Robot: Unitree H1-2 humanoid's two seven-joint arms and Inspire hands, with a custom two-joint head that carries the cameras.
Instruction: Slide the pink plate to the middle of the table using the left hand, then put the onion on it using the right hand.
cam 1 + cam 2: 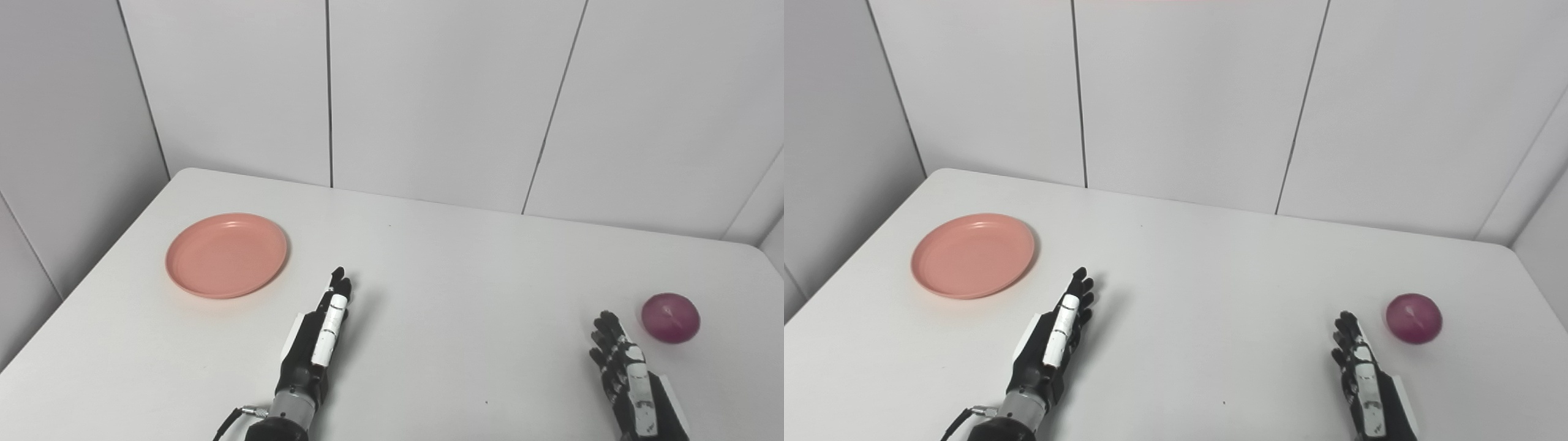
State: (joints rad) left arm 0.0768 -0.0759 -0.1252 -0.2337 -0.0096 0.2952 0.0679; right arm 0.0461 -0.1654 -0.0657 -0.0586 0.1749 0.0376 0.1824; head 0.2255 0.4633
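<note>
A pink plate [226, 255] lies empty on the left part of the white table [441, 275]. A purple onion [670, 317] rests on the table at the right. My left hand [318, 337] is stretched flat over the table, fingers extended, open and holding nothing; it is to the right of and nearer than the plate, not touching it. My right hand [625, 373] is open near the bottom right, its fingertips just left of the onion with a small gap between them.
Grey wall panels [429, 92] stand behind the table and along its left side. The table's far edge runs along the wall, and its left edge slants down to the bottom left corner.
</note>
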